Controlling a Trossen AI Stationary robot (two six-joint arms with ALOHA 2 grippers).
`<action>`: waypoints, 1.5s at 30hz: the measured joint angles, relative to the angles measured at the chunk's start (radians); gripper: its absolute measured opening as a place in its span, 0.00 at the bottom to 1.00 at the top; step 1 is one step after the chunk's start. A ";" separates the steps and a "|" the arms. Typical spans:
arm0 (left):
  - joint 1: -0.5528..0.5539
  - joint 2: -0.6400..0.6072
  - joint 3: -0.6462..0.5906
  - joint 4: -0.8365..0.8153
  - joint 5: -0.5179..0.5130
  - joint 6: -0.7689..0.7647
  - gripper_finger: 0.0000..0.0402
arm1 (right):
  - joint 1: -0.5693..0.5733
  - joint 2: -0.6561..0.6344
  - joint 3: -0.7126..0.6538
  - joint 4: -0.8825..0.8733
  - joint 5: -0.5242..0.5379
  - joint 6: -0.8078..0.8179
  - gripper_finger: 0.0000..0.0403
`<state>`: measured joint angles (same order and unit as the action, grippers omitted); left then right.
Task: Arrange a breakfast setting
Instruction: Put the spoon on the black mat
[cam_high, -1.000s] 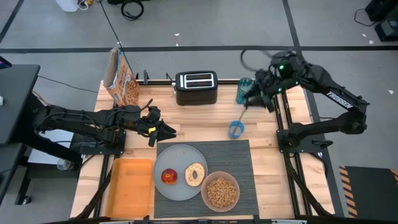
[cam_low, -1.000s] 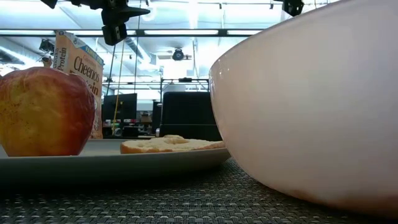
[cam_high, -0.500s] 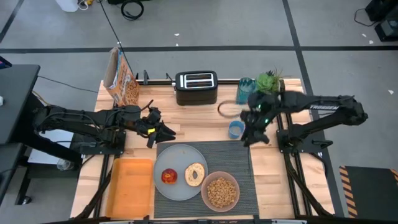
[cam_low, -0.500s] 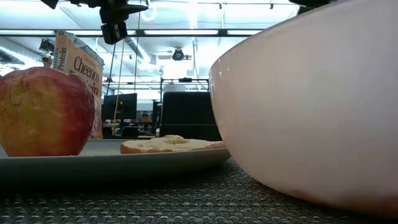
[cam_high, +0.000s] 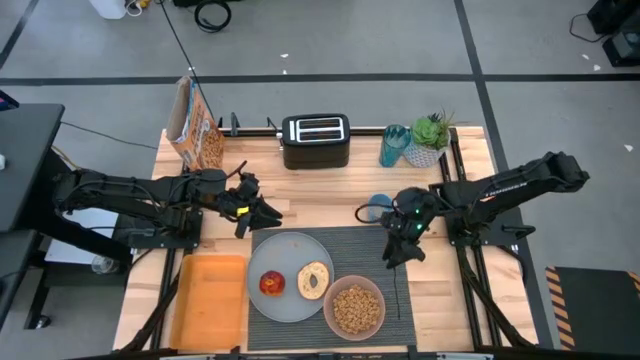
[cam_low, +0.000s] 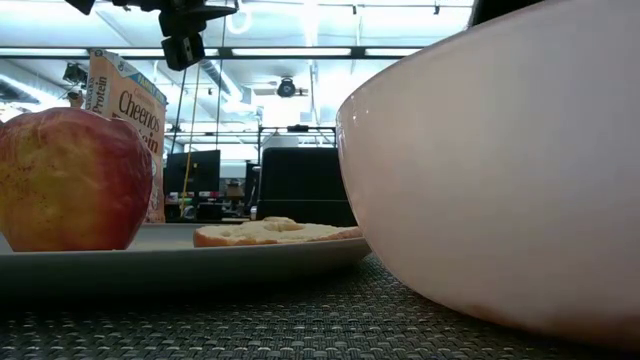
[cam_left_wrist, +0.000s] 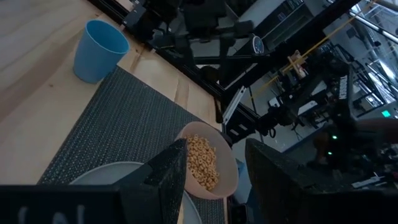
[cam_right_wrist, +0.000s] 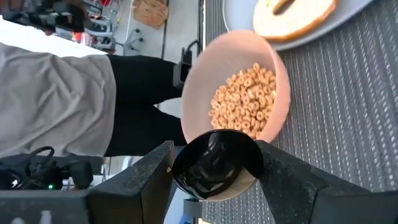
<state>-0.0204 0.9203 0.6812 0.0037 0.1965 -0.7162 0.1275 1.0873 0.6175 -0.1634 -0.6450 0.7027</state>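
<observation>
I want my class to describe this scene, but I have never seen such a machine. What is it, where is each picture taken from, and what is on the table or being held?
Two dark robot arms work at a wooden table. One camera looks straight down, one sits at table height, and one rides on each wrist.

On the striped placemat stand a grey plate with an apple and bagel, and a bowl of cereal. A toaster, blue cup and orange tray stand nearby.

The right gripper holds a dark spoon near the bowl. The left gripper waits, empty.

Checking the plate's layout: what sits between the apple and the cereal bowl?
The bagel lies between the red apple and the bowl, resting on the grey plate; the high view shows this.
</observation>
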 joint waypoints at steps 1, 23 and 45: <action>0.000 0.000 0.000 0.000 0.005 0.000 0.43 | 0.008 0.000 -0.018 0.019 0.007 0.009 0.55; 0.000 0.000 0.000 0.000 0.012 -0.012 0.43 | 0.062 0.000 -0.288 0.418 0.157 0.184 0.55; 0.000 0.000 0.000 0.000 0.011 -0.013 0.43 | 0.076 0.022 -0.400 0.602 0.262 0.196 0.55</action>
<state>-0.0208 0.9203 0.6815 0.0036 0.2077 -0.7296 0.2035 1.1097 0.2180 0.4386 -0.3833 0.8982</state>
